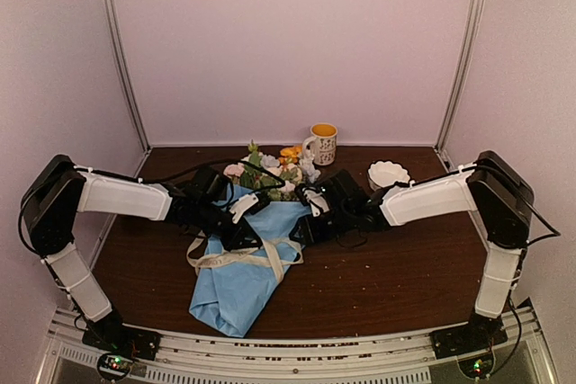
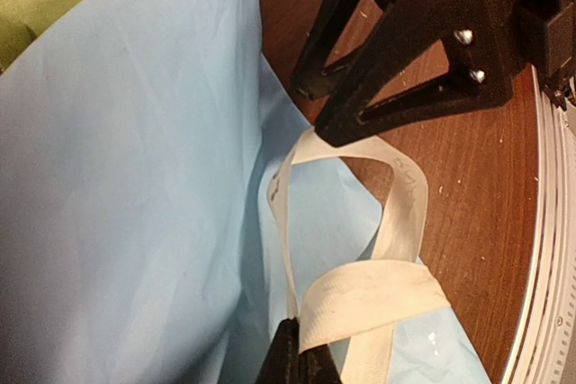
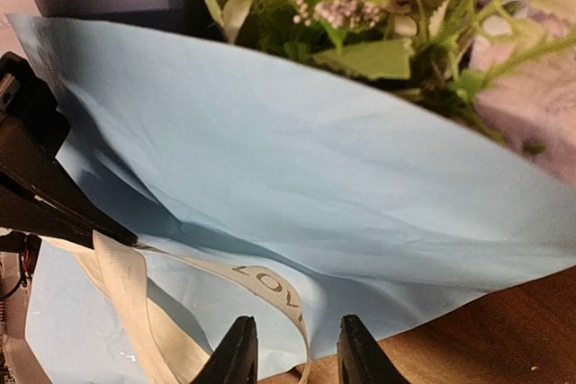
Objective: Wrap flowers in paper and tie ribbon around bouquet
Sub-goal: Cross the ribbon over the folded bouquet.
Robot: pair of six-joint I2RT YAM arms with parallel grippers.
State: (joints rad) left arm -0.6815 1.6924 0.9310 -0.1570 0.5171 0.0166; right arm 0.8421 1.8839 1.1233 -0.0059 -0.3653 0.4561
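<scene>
The bouquet lies on the dark table, its flowers (image 1: pixel 270 173) (image 3: pixel 360 6) at the far end and its light blue paper (image 1: pixel 236 292) (image 2: pixel 135 177) (image 3: pixel 315 168) tapering toward me. A cream ribbon (image 1: pixel 243 258) (image 2: pixel 369 290) (image 3: pixel 270 287) crosses the paper in loose loops. My left gripper (image 1: pixel 245 238) (image 2: pixel 301 357) is shut on the ribbon at the cone's middle. On the right side my right gripper (image 1: pixel 304 229) (image 3: pixel 297 357) (image 2: pixel 317 116) is open. A lettered stretch of ribbon runs loosely between its fingers, low over the paper's edge.
A yellow and white mug (image 1: pixel 322 143) stands at the back behind the flowers. A white scalloped dish (image 1: pixel 388 174) sits at the back right. A metal rail (image 1: pixel 297 348) runs along the table's near edge. Pale walls close in on three sides.
</scene>
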